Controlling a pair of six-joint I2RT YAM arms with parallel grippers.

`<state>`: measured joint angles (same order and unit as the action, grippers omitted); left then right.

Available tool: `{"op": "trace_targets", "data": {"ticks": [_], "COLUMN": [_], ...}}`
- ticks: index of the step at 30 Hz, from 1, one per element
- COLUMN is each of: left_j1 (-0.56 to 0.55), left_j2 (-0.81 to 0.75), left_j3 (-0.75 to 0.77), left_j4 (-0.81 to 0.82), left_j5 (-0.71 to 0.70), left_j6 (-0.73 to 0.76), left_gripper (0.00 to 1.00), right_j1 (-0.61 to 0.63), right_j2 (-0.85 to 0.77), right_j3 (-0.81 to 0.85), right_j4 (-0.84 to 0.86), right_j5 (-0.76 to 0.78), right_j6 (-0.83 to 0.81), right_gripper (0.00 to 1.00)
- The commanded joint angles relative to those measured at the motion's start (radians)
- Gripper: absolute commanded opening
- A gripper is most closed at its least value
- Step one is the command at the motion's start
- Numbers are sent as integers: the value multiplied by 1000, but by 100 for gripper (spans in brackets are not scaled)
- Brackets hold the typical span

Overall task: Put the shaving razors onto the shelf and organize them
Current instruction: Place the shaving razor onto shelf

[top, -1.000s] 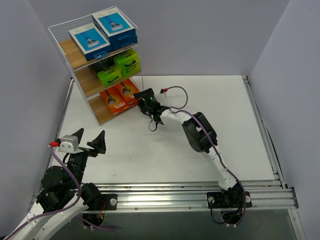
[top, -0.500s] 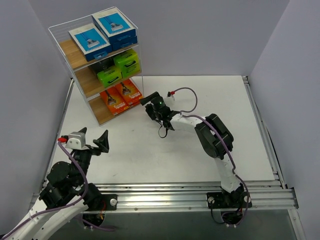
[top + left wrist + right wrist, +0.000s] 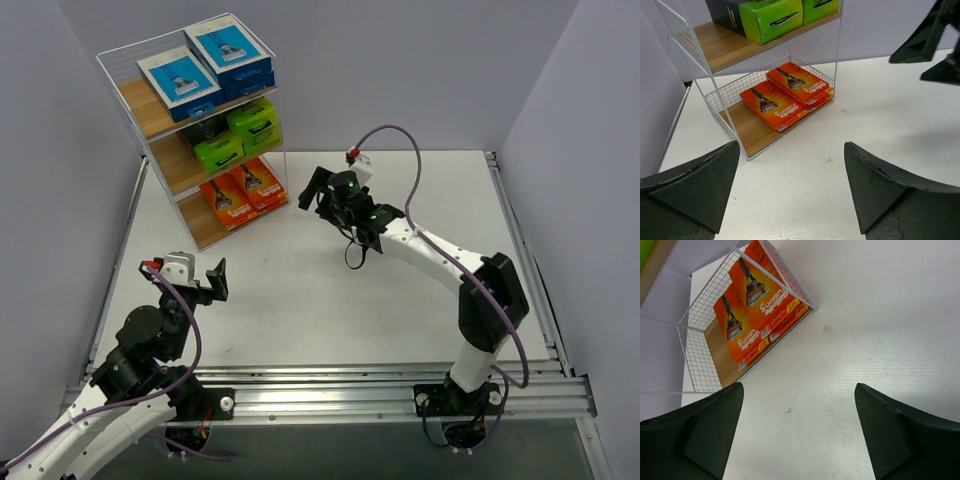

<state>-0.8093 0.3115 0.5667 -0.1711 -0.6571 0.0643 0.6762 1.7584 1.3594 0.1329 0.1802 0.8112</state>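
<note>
**Top view.** The shelf (image 3: 140, 108) stands at the far left corner of the surface (image 3: 300, 315). Blue-and-white razor packs (image 3: 205, 62) are on the top board, black-and-green packs (image 3: 235, 138) on the middle, and orange packs (image 3: 240, 192) on the bottom. The right jaws hover near the bottom tier, spread wide and empty. The left jaws, near the near left corner, are likewise wide and empty.

**Left wrist view.** The orange Gillette packs (image 3: 772, 105) lie side by side, their ends at the board's front edge (image 3: 747, 135).

**Right wrist view.** The wire frame (image 3: 700, 360) lies close ahead. Hazard: a sweep of the right arm toward it could snag the wire and jolt the rack, dislodging the orange packs.
</note>
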Motion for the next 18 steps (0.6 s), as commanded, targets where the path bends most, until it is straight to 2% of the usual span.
{"op": "trace_targets", "data": {"ticks": [1,7,14,18], "left_j1": [16,30,38,38], "left_j2": [1,32,43,40], "left_j3": [19,21,25,27], "left_j4": [27,25,13,5], "left_j5": [-21,-35,-38,-38], "left_j6": [15,22,17,11], "left_gripper": [94,94,94,94], "right_j1": [-29,-72,-89,-90], "right_j2": [-131,-332,-629,-747], "right_j3": [-35,-140,-339,-437], "right_j4": [-128,-230,-144,-72], "right_j5": [65,94,93,116], "right_j6": [-194,-314,-368,-400], "right_gripper": [88,90,91,93]}}
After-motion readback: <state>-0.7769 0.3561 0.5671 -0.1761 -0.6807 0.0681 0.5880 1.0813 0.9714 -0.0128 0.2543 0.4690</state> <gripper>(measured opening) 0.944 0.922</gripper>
